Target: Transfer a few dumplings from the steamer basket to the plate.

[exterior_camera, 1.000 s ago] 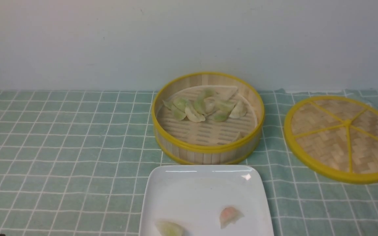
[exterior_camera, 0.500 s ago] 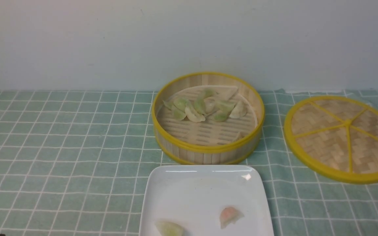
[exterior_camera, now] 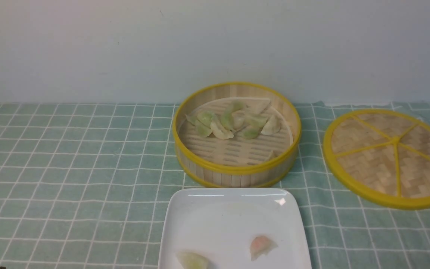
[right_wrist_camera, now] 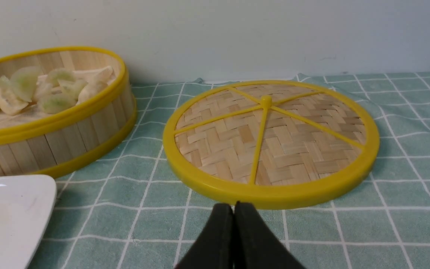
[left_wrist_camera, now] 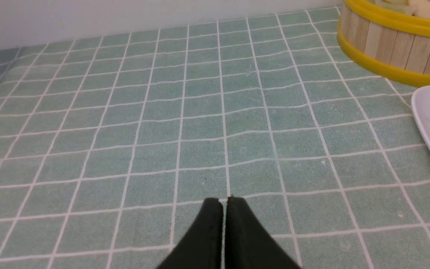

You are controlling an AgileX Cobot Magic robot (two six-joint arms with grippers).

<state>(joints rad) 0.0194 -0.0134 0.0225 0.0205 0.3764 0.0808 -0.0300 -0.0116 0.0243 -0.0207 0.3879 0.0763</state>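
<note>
I see both tools pressed together, empty: left tool [left_wrist_camera: 224,201], right tool [right_wrist_camera: 233,207]. Two dumplings [exterior_camera: 261,246] lie on the plate [exterior_camera: 233,209]; more fill the steamer basket [exterior_camera: 236,170].

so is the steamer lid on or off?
Off. The lid lies flat on the tablecloth, to the right of the open steamer basket, dumplings exposed.
</note>
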